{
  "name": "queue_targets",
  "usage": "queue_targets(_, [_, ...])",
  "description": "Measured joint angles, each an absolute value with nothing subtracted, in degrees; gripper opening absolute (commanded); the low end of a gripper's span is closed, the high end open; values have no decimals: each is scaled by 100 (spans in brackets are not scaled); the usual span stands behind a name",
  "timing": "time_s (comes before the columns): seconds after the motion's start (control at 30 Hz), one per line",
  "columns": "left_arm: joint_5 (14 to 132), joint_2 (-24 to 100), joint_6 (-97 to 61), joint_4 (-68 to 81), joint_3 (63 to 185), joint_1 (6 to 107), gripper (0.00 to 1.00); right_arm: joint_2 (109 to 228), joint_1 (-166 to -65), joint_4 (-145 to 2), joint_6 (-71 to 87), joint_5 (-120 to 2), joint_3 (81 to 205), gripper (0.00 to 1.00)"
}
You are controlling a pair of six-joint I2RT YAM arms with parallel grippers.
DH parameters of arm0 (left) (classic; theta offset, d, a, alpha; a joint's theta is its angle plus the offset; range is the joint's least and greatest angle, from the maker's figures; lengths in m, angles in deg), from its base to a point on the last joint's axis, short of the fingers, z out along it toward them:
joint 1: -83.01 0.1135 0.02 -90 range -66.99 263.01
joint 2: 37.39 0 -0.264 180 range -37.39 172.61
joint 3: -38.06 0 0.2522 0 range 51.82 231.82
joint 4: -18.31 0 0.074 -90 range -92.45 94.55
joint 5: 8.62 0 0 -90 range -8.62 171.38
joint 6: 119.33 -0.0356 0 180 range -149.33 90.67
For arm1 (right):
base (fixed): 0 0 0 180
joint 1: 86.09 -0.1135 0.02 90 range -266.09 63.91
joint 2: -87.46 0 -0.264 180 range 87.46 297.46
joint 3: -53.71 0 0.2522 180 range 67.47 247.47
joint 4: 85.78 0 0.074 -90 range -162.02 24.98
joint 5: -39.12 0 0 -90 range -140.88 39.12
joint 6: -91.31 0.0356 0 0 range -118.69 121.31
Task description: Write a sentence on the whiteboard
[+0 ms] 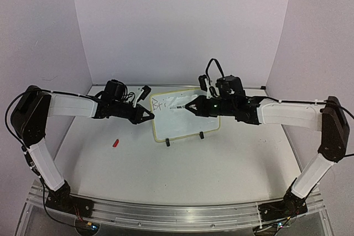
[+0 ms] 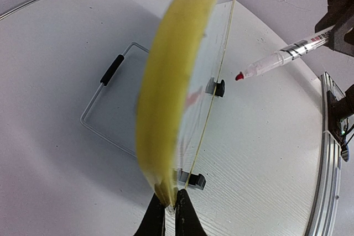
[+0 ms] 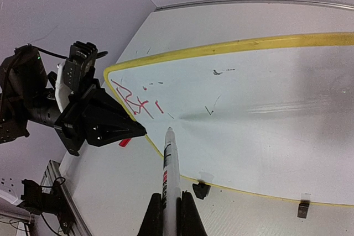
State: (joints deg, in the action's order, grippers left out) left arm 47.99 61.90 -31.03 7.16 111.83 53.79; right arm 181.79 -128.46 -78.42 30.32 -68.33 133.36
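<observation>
A red cap [image 1: 115,143] lies on the desk [image 1: 221,158], nearest the bases. Behind it the whiteboard [image 1: 188,122] stands tilted on its feet [image 1: 201,135]. The left gripper [image 1: 150,115] pinches its left rim. The right gripper [image 1: 188,105] is clamped on a marker [image 3: 170,164], tip just beside the board's face. The sentence [image 3: 135,100] is a few red strokes at the top-left corner.

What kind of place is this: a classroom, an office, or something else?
Likely a robot test cell in a lab: two robot arms bolted to an aluminium rail, plain pale backdrop panels around the white table, and a small whiteboard.
</observation>
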Motion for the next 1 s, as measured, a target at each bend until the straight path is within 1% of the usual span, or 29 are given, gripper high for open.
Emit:
queue_targets(0.6, [4797,6190,-3103,716,11183,5379,0,18216,-12846,-7984,3091,-6536,13349,0])
queue_targets(1.0, [4797,6190,-3103,716,11183,5379,0,18292,-12846,-8114,3097,-6514,13579,0])
